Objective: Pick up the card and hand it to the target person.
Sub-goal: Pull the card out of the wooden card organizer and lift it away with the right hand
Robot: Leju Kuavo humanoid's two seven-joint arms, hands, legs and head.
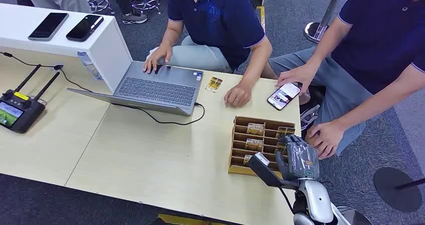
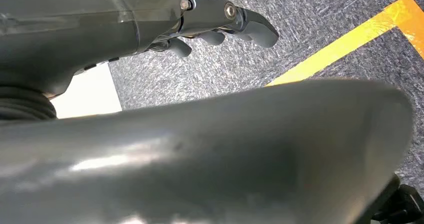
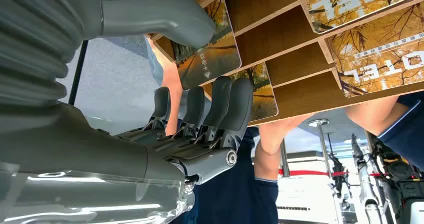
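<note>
Here, at the lower right of the head view, my right hand [image 1: 295,160] hangs over the wooden rack [image 1: 240,135], thumb and fingers [image 3: 220,104] apart either side of a card [image 3: 210,59], not yet pinching. Likely thin, stiff, light and slick; best pinched by its exposed upper edge. My left hand [image 2: 220,29] hangs loosely curled, holding nothing.
</note>
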